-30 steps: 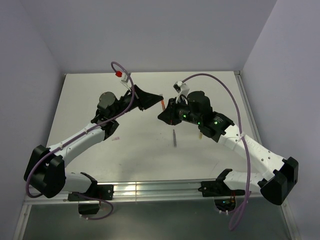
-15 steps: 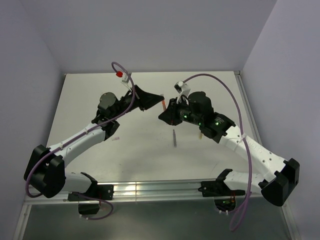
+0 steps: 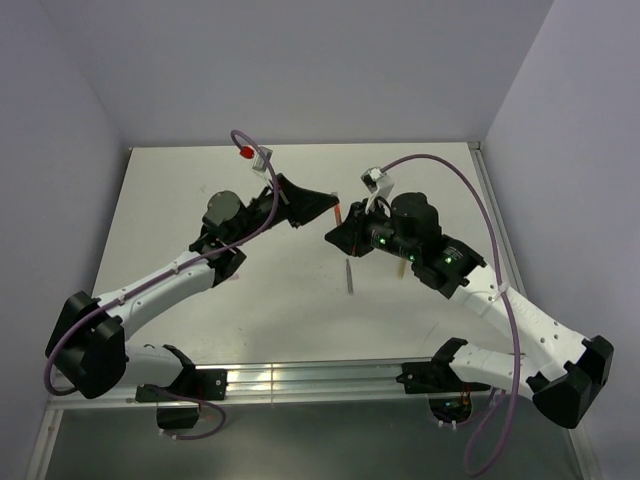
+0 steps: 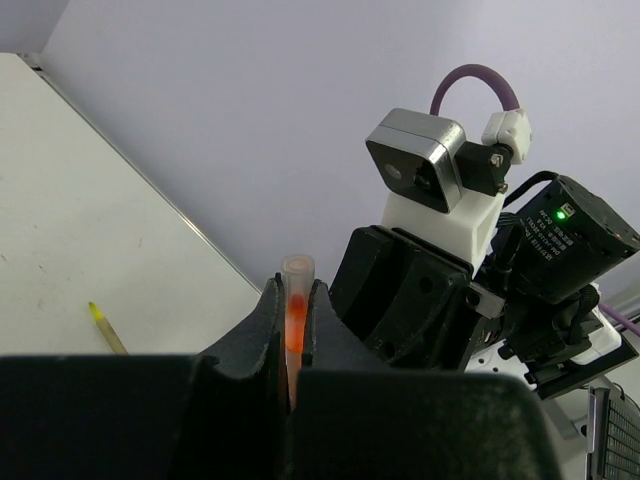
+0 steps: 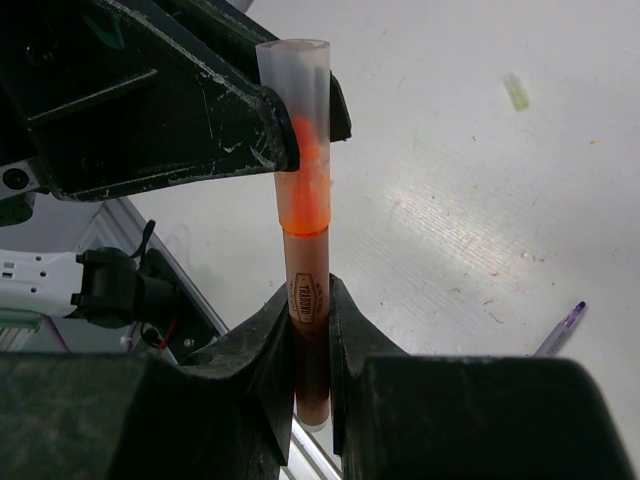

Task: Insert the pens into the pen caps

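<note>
A: Edges & room?
B: White tabletop runs to lilac walls at back, L & R, w/ a metal rail along the near edge. Both arms reach in & meet over the mid-back of the table, tips up off the surface. Bare top shows behind them, at far L, & betw. the arms toward the rail.
A: Grips?
B: Left gripper is clamped on a short translucent tube cap with orange inside, pads tight on both sides. Right gripper is pinched round the orange-red stick pen with a brownish labelled barrel, lower down. Pen stands about upright in the right wrist view. Its orange tip sits inside the cap, seen thru the wall. The 2 grippers are just apart, joined by pen + cap.
A: Counts?
B: Pens: 3.
- 1 held.
- 1 thin dark purple-grey pen flat on the table, just to the near side of the tips.
- 1 thin yellow-green pen flat on the table, seen from the left wrist.

Caps: 1 for sure, the held one. A small pale stub lies at the left arm's edge, too small to tell what it is.
</note>
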`<state>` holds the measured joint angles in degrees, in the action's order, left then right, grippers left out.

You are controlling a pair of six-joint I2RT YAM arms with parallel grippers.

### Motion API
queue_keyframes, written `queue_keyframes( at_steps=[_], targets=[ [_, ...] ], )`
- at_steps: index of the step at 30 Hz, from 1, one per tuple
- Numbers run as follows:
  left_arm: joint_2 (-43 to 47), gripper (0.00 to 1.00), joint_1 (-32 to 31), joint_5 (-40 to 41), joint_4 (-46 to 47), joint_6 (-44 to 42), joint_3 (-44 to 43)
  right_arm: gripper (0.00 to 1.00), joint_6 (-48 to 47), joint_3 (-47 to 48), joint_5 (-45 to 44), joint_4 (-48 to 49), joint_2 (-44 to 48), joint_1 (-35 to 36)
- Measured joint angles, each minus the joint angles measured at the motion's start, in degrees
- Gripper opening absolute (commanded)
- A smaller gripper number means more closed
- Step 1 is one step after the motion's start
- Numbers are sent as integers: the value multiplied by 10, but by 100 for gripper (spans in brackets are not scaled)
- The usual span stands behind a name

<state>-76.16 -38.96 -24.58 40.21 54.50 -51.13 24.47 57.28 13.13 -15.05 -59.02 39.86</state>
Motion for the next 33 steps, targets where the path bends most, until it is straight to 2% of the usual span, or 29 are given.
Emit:
queue_keyframes(
  at_steps=[15, 33],
  targets=[
    [21, 0, -38, 44, -23, -49, -2, 0, -1, -35, 21, 26, 41, -9],
    [60, 0, -71, 109, -26, -114, 12, 0, 19, -54, 123, 87, 49, -40]
  ],
)
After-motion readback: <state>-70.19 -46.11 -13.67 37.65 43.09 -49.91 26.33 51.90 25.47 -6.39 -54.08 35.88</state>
